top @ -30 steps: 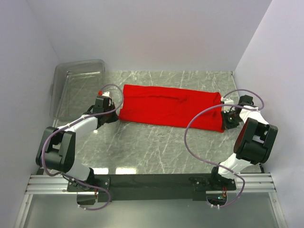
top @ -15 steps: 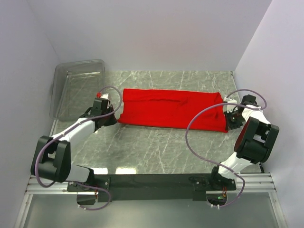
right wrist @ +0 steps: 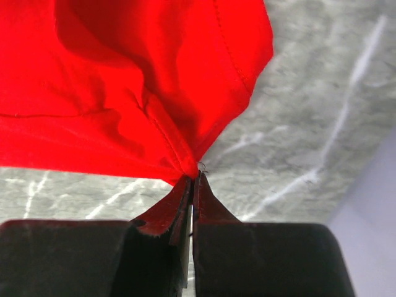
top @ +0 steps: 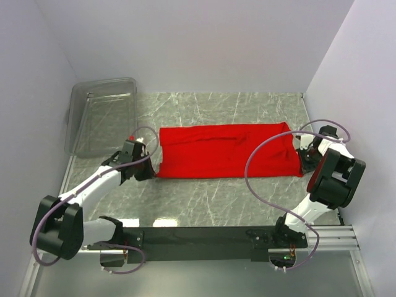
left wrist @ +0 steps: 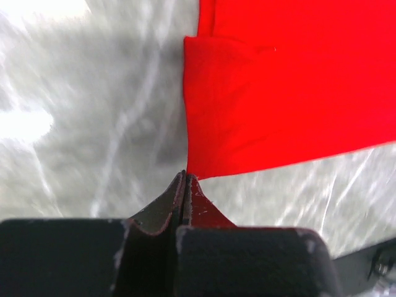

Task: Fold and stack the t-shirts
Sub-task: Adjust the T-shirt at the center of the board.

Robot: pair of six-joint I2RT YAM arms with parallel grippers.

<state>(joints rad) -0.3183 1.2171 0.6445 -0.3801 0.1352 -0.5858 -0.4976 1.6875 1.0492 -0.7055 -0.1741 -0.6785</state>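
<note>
Your left gripper (left wrist: 184,182) and right gripper (right wrist: 193,185) pinched opposite ends of the bright red cloth t-shirt (top: 226,151) lying lengthwise between them.

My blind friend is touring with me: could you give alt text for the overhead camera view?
A bright red t-shirt lies as a wide band on a grey marbled table, its near corners pinched by two robot arms: left hand at one end, right hand at the other. A clear plastic bin stands far left.
</note>
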